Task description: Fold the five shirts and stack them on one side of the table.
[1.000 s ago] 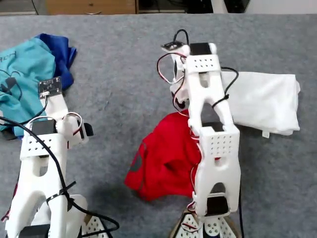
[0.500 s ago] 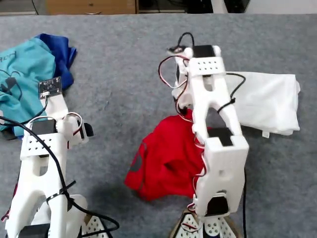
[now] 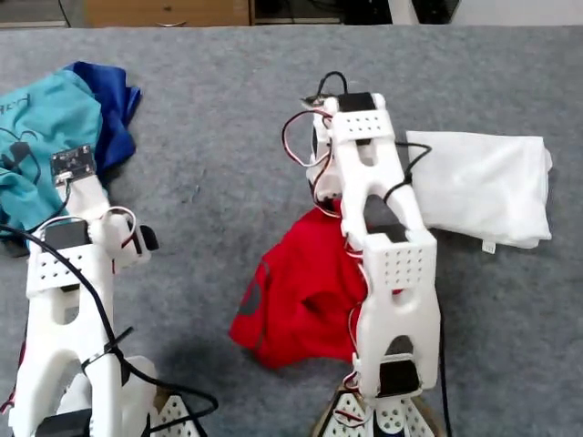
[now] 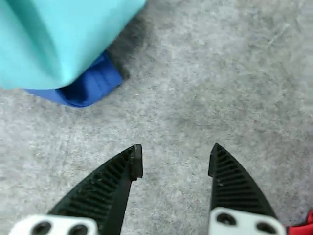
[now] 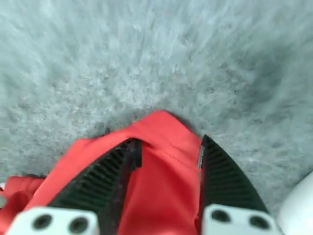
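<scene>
Bare grey carpeted counter [image 3: 209,164] lies open left of the crumpled red shirt [image 3: 305,291]. A folded white shirt [image 3: 483,187] sits just beyond it to the right, and a teal shirt [image 3: 41,127] over a blue shirt [image 3: 109,100] lies well to its left. The right gripper [image 5: 168,142], arm stretched over the red shirt, has its fingers spread astride the far edge. The left gripper [image 4: 176,152] hovers well left of it, fingers spread.

Right gripper [image 5: 168,142], jaws apart, straddles a raised fold of red shirt [image 5: 161,196] on grey table [image 5: 146,49]
</scene>
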You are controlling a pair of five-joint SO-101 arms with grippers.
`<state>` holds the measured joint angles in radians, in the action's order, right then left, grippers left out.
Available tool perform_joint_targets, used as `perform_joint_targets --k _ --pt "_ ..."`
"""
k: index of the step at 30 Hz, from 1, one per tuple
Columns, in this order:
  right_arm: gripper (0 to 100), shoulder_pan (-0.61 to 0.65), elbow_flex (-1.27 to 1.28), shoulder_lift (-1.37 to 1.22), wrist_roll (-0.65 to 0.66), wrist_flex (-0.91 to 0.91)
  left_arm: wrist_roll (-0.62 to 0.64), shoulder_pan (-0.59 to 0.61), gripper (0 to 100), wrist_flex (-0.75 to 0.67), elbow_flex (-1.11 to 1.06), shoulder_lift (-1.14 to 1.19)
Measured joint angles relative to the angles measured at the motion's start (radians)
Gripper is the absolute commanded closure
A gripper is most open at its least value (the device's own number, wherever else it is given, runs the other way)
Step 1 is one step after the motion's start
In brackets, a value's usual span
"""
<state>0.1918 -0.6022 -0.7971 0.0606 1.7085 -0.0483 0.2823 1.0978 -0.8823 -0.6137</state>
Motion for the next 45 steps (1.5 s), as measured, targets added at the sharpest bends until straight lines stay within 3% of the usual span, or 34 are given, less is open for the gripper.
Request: perform_joint_targets --k 3,20,28,34,39,45 --pt "99.8 0.000 -0.051 -0.031 -0.009 0.038 -0.026 0.023 77 0.000 0.000 0.000" --pt "99.6 -0.049 -0.068 -0.034 -0.014 0.049 -0.038 0.025 77 -0.043 0.000 0.000" --pt "99.5 -0.078 -0.087 0.195 0.002 0.051 -0.038 0.025 77 -0.043 0.000 0.000" --pt "99.4 -0.078 -0.333 0.408 0.041 0.040 -0.038 0.025 77 -0.043 0.000 0.000" --pt "99.4 0.012 -0.632 0.500 0.087 -0.061 -0.038 0.025 77 -0.043 0.011 0.000" --pt "99.6 0.244 -0.767 0.519 0.092 -0.242 -0.025 0.092 77 -0.043 0.080 0.000"
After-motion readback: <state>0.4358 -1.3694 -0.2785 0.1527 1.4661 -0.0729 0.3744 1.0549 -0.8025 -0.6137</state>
